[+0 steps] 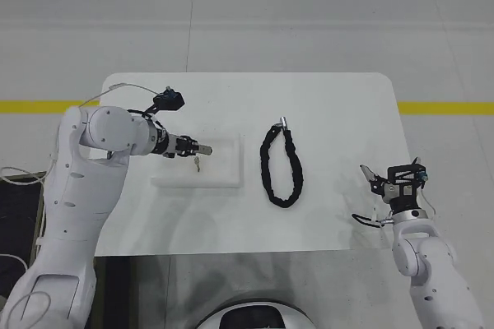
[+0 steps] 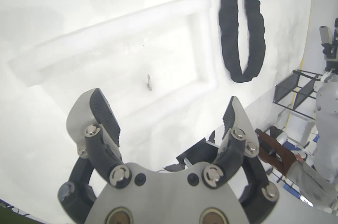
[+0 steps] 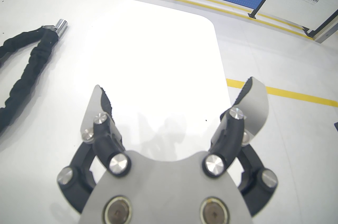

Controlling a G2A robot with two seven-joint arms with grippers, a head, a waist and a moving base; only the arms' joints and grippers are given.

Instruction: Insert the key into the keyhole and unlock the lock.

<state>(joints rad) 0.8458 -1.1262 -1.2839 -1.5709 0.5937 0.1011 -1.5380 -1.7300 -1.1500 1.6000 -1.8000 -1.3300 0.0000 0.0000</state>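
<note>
Key (image 2: 149,82) in foam tray (image 2: 203,32) by spread left gripper (image 2: 165,98), chain lock (image 3: 25,69) mid-table, right gripper (image 3: 175,85) spread too

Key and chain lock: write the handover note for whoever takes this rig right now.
Left gripper: fingers open, empty, over the white tray, close to the key.
Right gripper: fingers open, empty, by the table's right edge.
Key: lying loose in the tray, not gripped.
Chain lock: closed loop on the table beside the tray, metal end on the far side.
Done: nothing yet.
Left: grasp the key, insert it into the keyhole, turn to unlock.
</note>
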